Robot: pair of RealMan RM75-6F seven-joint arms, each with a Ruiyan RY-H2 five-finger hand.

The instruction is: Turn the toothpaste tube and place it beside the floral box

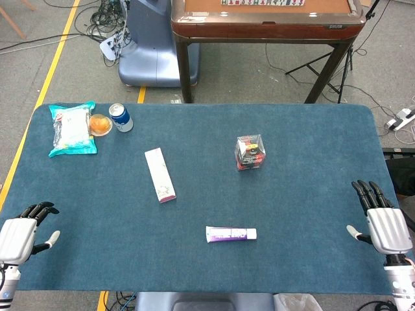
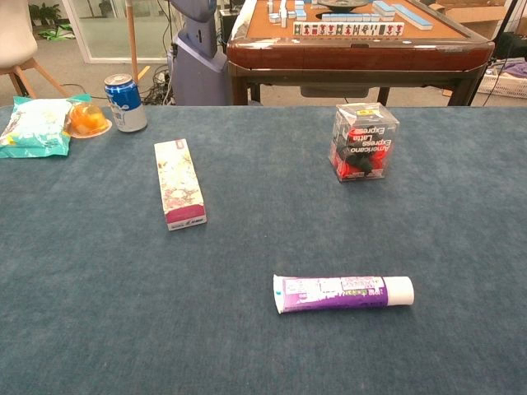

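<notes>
Toothpaste tube (image 2: 342,293) lies flat crosswise at table's near edge, white cap toward 3 o'clock, purple crimped end toward 9 o'clock; label print too small to read. Floral box (image 2: 179,183) lies flat at tube's 11 o'clock, well apart. Clear box (image 2: 362,141) at 1 o'clock reads "Americano Express", "Latte Express". Blue can (image 2: 125,102), orange cup (image 2: 86,120), teal packet (image 2: 34,126) at far 10 o'clock. Blue felt table (image 1: 311,194); grey carpet, floor cables, wooden game table (image 2: 354,49) behind. Left hand (image 1: 23,234), right hand (image 1: 382,221) hover above near corners, fingers spread, grasping nothing.
</notes>
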